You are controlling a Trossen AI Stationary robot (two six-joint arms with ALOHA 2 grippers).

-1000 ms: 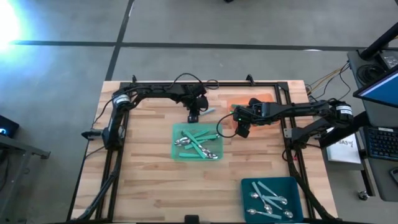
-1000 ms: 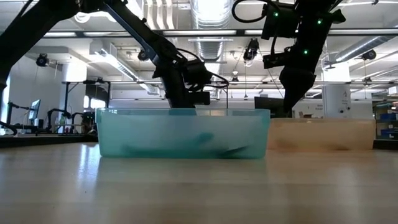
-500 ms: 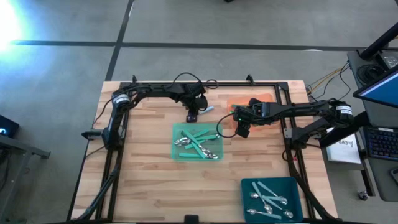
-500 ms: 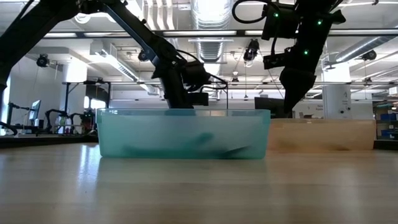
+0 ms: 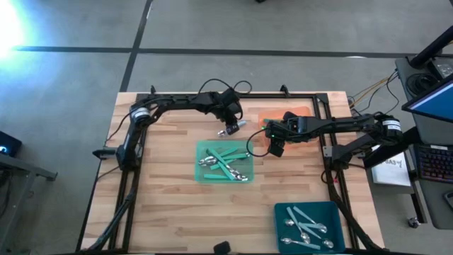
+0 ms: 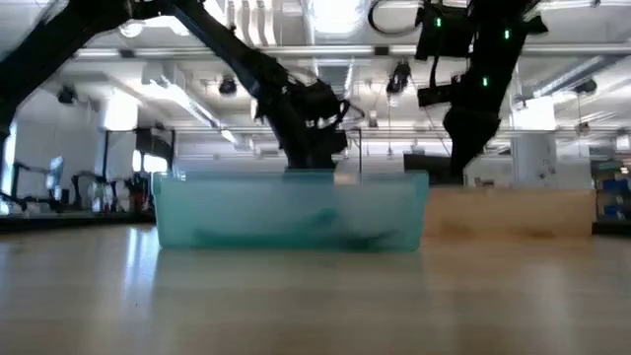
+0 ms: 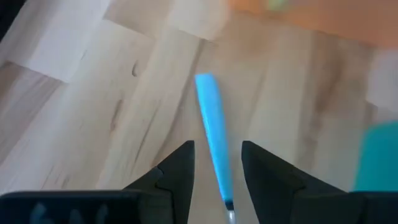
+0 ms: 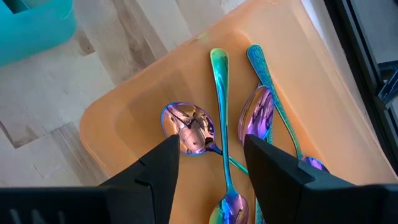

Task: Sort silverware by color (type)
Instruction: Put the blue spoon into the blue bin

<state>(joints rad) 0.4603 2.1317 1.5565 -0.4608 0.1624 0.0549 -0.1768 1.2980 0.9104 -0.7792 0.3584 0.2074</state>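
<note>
My left gripper (image 5: 231, 129) hovers over bare wood between the green tray (image 5: 201, 150) and the orange tray (image 5: 296, 113), part open above a blue-handled utensil (image 7: 210, 124). My right gripper (image 5: 275, 147) hangs open over the orange tray's near-left corner; below it several iridescent purple spoons (image 8: 219, 124) lie flat on the tray floor (image 8: 124, 118). Several teal-handled utensils (image 5: 225, 161) lie in the green tray. Silver spoons (image 5: 306, 228) lie in the dark teal tray (image 5: 282, 211). In the low view my left gripper stands behind the green tray (image 6: 291, 212) and my right one behind the orange tray. My left gripper holds nothing between its two fingers (image 7: 180, 171), which slant down from above. The blue handle (image 7: 214, 155) lies below the fingers, seen between their tips. The utensil lies on the table.
A black frame rail (image 5: 233, 95) runs along the table's far edge and down both sides. Bare wood lies left of the green tray (image 5: 163, 163) and along the near edge (image 5: 205, 219). The dark teal tray sits at the near right corner.
My left gripper has moved toward the table's right, toward the orange tray, turning as it went; the blue-handled utensil has stayed on the table. My right arm has kept still.
</note>
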